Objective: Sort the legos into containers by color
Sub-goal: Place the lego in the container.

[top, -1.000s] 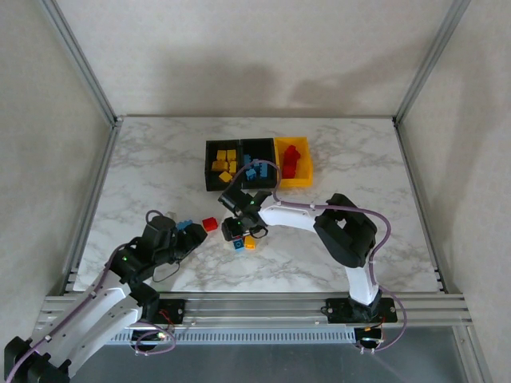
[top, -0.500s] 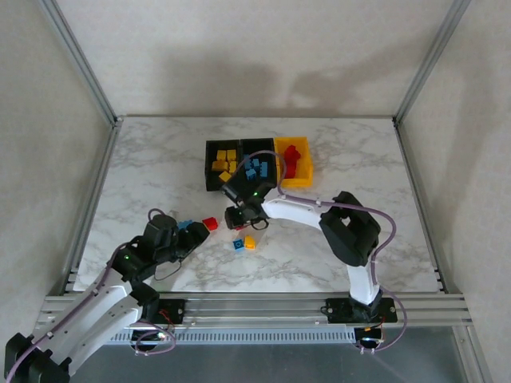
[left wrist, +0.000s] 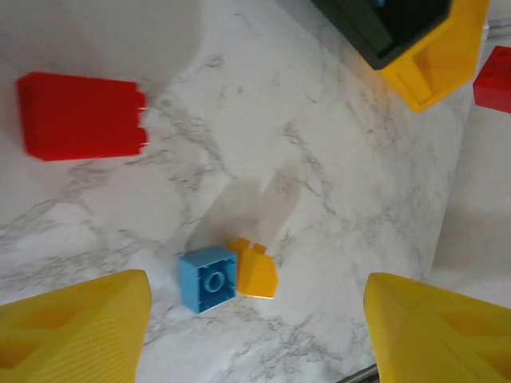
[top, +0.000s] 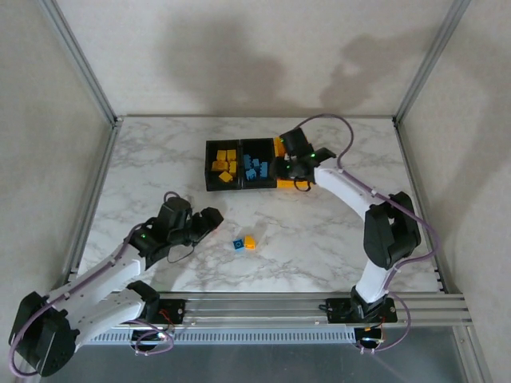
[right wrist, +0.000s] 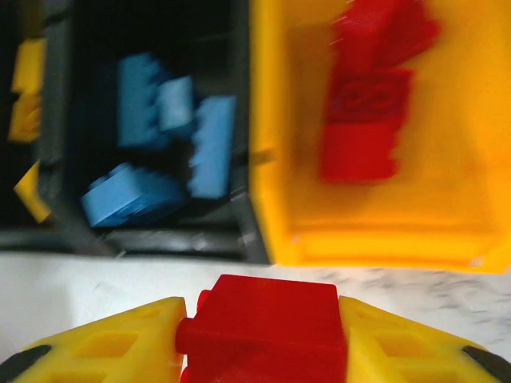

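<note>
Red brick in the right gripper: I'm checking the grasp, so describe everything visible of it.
The red brick looks like smooth plastic, blocky, with a small bump at its left edge. The right gripper clamps it between its yellow fingers, one on each side. It hangs level, just short of the yellow bin.

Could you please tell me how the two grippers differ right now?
The left gripper is open and empty; the right gripper is shut on a red brick. The left hangs over the table; the right hangs just short of the yellow-orange bin. Both have yellow fingers.
</note>
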You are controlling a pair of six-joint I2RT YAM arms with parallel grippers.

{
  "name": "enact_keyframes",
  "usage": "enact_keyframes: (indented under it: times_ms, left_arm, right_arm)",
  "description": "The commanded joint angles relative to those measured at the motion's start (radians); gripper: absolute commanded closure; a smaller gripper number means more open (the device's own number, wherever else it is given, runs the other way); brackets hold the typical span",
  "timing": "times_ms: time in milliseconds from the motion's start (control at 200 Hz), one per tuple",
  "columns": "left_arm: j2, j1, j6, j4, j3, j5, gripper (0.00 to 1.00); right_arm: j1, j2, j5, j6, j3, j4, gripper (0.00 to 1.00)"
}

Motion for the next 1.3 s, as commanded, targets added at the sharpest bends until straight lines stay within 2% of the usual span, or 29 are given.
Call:
enact_keyframes:
  times_ms: [0, 170, 426, 666, 911, 1161, 1297]
  left_arm:
    - [0.046, -0.028, 0.023, 0.066, 0.051, 0.001, 0.29]
    - [0.090, -0.058, 0.023, 0.079, 0.082, -0.018, 0.30]
    - [0.095, -0.068, 0.022, 0.072, 0.086, -0.031, 0.30]
    - [0.089, -0.070, 0.023, 0.060, 0.084, -0.042, 0.30]
    - [0.075, -0.070, 0.042, 0.018, 0.092, -0.072, 0.29]
    - [0.050, -0.067, 0.084, -0.108, 0.111, -0.115, 0.29]
    - [0.002, -0.065, 0.091, -0.196, 0.099, -0.141, 0.29]
  right_arm:
    - [-0.056, 0.041, 0.011, -0.034, 0.073, -0.017, 0.53]
    - [-0.125, 0.162, -0.003, -0.048, 0.175, -0.020, 0.52]
    - [-0.137, 0.306, -0.007, -0.056, 0.312, -0.043, 0.50]
    - [-0.137, 0.353, 0.006, -0.053, 0.372, -0.066, 0.38]
    - [-0.117, 0.213, -0.009, -0.057, 0.302, -0.034, 0.37]
    - [-0.059, 0.000, -0.052, -0.060, 0.110, -0.005, 0.36]
    - [0.008, -0.116, -0.072, -0.053, -0.027, 0.007, 0.33]
